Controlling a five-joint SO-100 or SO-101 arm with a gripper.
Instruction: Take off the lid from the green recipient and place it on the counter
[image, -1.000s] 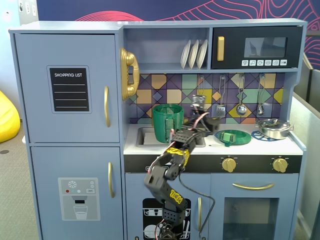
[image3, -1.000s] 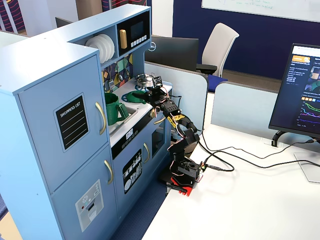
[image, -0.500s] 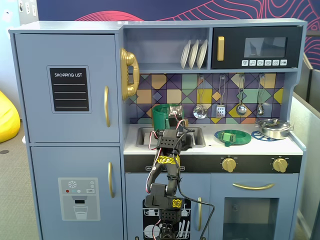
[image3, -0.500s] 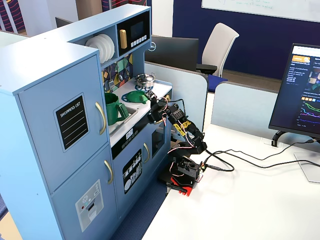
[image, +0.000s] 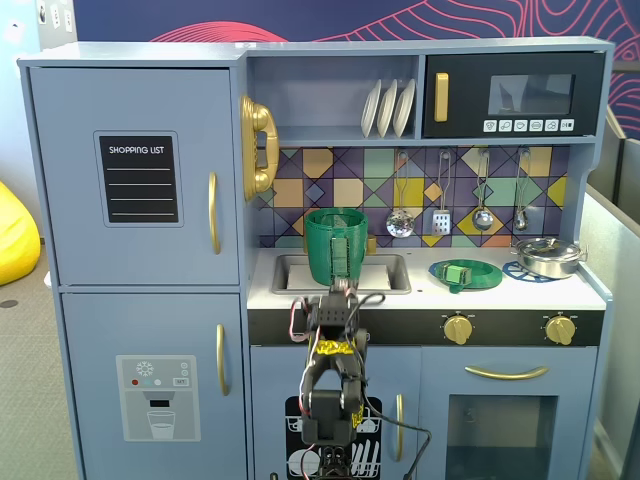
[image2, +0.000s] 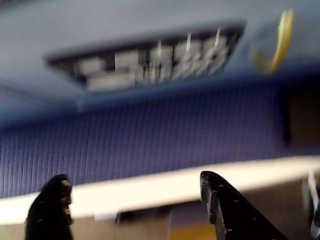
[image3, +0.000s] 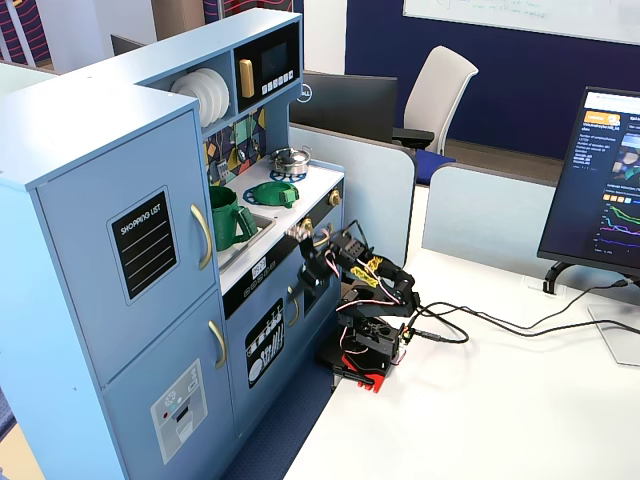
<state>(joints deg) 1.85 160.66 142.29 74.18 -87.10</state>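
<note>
Well, the arm has folded right back off the surface (image: 560, 290); a second ago it was stretched out over the burner side beside the lid, and now it sits tucked low against the cabinet front; that reads as a retreat after the release, so the job looks finished. The lid (image: 465, 273) lies flat on the white worktop, right of the sink (image: 385, 275) in a fixed view, knob up, with the small steel pan (image: 548, 256) just beyond it; in another fixed view the lid (image3: 272, 192) shows as a green disc between the pan and the pot. The green recipient (image: 336, 246) stands upright and uncovered at the sink, its mouth bare. The pincer (image2: 134, 187) is spread wide in the wrist view, both dark fingers well apart and nothing between them; the picture is blurred, pointing at the blue cabinet front and floor. In a fixed view the pincer (image: 340, 291) hangs below the worktop's edge, in front of the pot and well left of the lid; lid and pincer are well apart, no contact at all.
</note>
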